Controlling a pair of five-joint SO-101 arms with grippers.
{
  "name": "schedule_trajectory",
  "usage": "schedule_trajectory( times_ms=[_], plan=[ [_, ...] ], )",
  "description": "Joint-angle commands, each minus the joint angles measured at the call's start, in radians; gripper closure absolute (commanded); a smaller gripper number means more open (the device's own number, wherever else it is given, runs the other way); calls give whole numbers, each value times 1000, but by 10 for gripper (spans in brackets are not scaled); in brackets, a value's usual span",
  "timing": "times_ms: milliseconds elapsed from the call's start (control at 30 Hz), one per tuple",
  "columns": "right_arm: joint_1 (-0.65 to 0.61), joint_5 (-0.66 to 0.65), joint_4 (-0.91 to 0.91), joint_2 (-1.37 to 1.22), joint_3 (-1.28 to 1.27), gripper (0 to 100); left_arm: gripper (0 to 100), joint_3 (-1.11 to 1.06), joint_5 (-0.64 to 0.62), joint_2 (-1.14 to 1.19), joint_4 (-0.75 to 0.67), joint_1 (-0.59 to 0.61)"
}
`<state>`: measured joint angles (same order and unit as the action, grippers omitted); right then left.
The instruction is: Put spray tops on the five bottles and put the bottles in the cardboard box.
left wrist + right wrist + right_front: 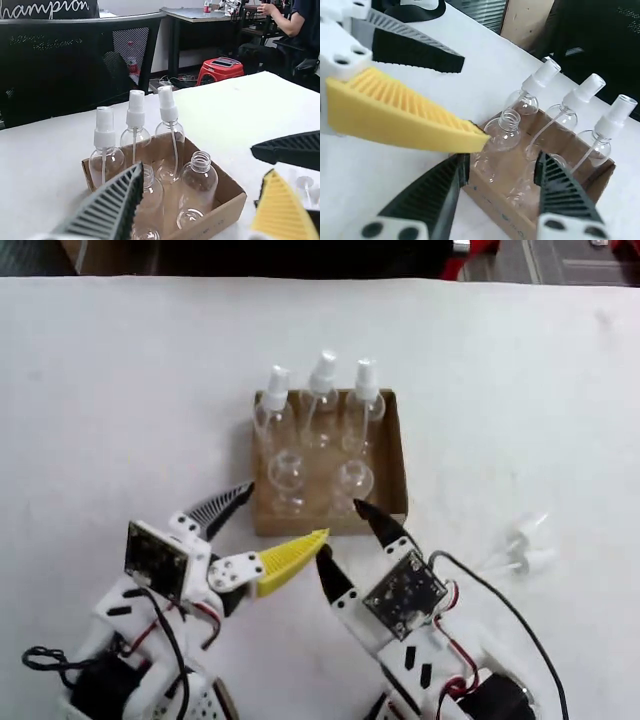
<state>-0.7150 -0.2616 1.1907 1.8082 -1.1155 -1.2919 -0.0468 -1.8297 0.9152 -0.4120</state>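
**Table** (120, 390): white surface bearing everything below.

**Left arm** (150, 570) and **right arm** (405, 600): side by side at the near edge. Their bases are cut off by the frame of the high view.

**Box** (392, 455): open cardboard tray at the table's middle, just beyond both grippers.

**Left gripper** (288, 510): jaws wide apart, holding nothing. Its grey finger (218, 508) points at the box's near left corner. Its yellow finger (290, 560) ends just before the near wall.

**Right gripper** (338, 528): jaws apart, holding nothing. One black finger (385, 528) reaches over the near wall beside an open bottle. The tip of the other black finger lies just beside the yellow tip. Whether any tip touches the cardboard cannot be told.

**Capped bottles** (321, 405): three clear bottles upright in the box's far row. Each carries a white spray top (322, 368) with a dip tube running down inside.

**Open bottles** (286, 475): two upright in the near row, with bare threaded necks. In the left wrist view the grey finger hides part of one.

**Loose tops** (530, 545): apparently two, lying on the table well to the right of the box. They are faint against the white, and their tubes are hard to trace.
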Motion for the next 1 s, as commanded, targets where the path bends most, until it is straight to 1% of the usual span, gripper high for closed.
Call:
schedule_trajectory(
  times_ms=[0, 100, 167, 233, 300, 500, 567, 667, 733, 833, 900, 967],
  plan=[
    [22, -9, 8, -2, 55, 808, 657, -11, 28, -1, -60, 22],
    [39, -6, 13, -2, 71, 808, 657, -11, 28, -1, -60, 28],
    [41, -6, 25, -2, 87, 808, 662, 0, 20, -1, -77, 71],
    [41, -8, 28, -2, 91, 808, 693, 8, -31, -1, -103, 119],
    [41, -8, 30, -2, 94, 808, 709, 8, -51, -1, -120, 147],
    [58, -9, 28, -2, 120, 808, 710, -8, -51, -1, -120, 147],
    [99, -6, 22, -2, 121, 808, 710, -23, -37, -1, -118, 99],
    [147, -5, 7, -2, 121, 808, 710, -46, 49, -1, -83, -30],
    [176, -5, -2, -2, 121, 808, 710, -49, 103, -1, -43, -91],
    [266, -5, -33, -2, 117, 808, 713, -44, 126, -1, -25, -108],
    [367, -3, -67, -2, 112, 808, 712, -43, 127, -1, -25, -108],
    [487, 43, -111, -4, 97, 808, 710, -41, 126, -1, -25, -108]
  ],
)
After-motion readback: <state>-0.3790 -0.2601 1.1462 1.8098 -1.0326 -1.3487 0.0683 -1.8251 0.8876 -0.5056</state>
